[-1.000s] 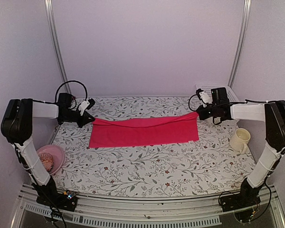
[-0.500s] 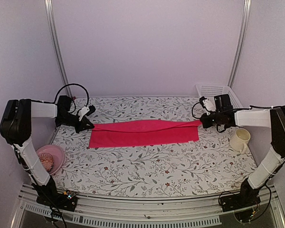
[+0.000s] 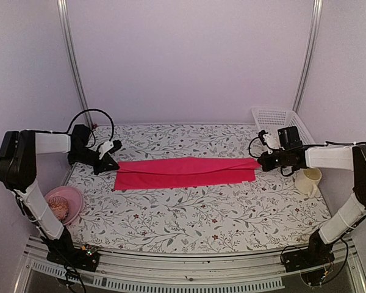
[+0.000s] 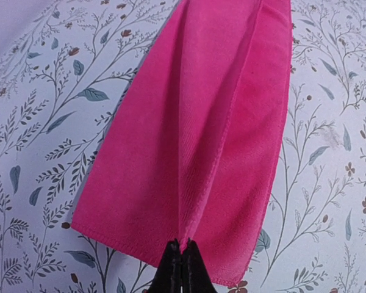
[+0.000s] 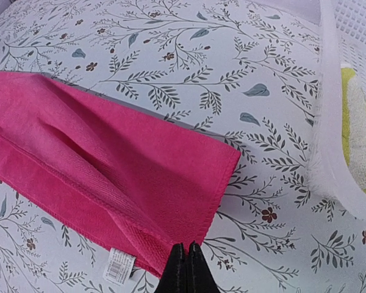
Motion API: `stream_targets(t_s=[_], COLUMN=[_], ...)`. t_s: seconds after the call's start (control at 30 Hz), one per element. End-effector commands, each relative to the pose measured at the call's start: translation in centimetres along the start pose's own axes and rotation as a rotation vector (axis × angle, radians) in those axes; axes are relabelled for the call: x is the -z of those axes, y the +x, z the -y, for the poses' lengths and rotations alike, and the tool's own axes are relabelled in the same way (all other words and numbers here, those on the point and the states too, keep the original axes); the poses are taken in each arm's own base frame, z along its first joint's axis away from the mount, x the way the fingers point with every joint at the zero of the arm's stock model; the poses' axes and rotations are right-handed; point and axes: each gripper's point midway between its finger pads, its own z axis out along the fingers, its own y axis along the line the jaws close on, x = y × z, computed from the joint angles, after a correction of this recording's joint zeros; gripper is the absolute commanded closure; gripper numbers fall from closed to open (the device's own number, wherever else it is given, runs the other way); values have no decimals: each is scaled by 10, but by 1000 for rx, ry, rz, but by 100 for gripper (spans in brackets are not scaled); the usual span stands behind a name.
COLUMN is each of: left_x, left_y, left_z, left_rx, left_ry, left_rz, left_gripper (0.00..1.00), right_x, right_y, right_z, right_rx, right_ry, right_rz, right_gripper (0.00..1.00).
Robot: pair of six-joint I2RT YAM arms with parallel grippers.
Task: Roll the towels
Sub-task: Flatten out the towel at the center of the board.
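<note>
Magenta cloth dominates the scene: the pink towel (image 3: 186,172) lies on the floral tablecloth (image 3: 189,213) as a long narrow band, being folded lengthwise, its upper layer held up off the table between the 2 arms. The left gripper (image 3: 114,164) has its jaws pressed together on the middle of the towel's left short edge, where a pinched ridge of cloth rises, and the right gripper (image 3: 260,162) is clamped likewise on the right end, close to its near corner. No coil shows anywhere along the band, so I judge rolling has not yet begun; this looks like the lengthwise folding step before it.

The yellow-green towel (image 5: 348,110) sits in the white basket (image 3: 280,119) at the far right, untouched, so all its handling is left.

Count: 2 towels, 0 rolled; 2 grippers, both holding the pink one; 1 basket; 1 cream mug (image 3: 308,181); 1 pink bowl (image 3: 64,204).
</note>
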Motion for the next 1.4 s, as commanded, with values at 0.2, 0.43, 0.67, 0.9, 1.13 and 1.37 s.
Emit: stream_targets(t_s=[0.2, 0.43, 0.67, 0.9, 1.13, 1.37], left_x=[5, 11, 8, 3, 0, -3], left_y=[11, 13, 21, 24, 27, 36], left_z=[11, 7, 14, 25, 31, 38], left_rx=[0, 7, 9, 6, 0, 2], left_ry=[16, 5, 46, 98, 125, 156], left_rz=[-14, -10, -39, -46, -61, -94], left_gripper=[100, 100, 100, 100, 100, 99], right_x=[15, 17, 6, -2, -10, -12], right_y=[11, 15, 30, 40, 51, 53], right_z=[3, 10, 7, -5, -19, -18], right_rx=[-38, -47, -50, -45, -25, -27], right_ry=[30, 72, 48, -5, -49, -41], right_rz=[-5, -21, -71, -105, -147, -155], right_gripper=[98, 98, 98, 98, 98, 98])
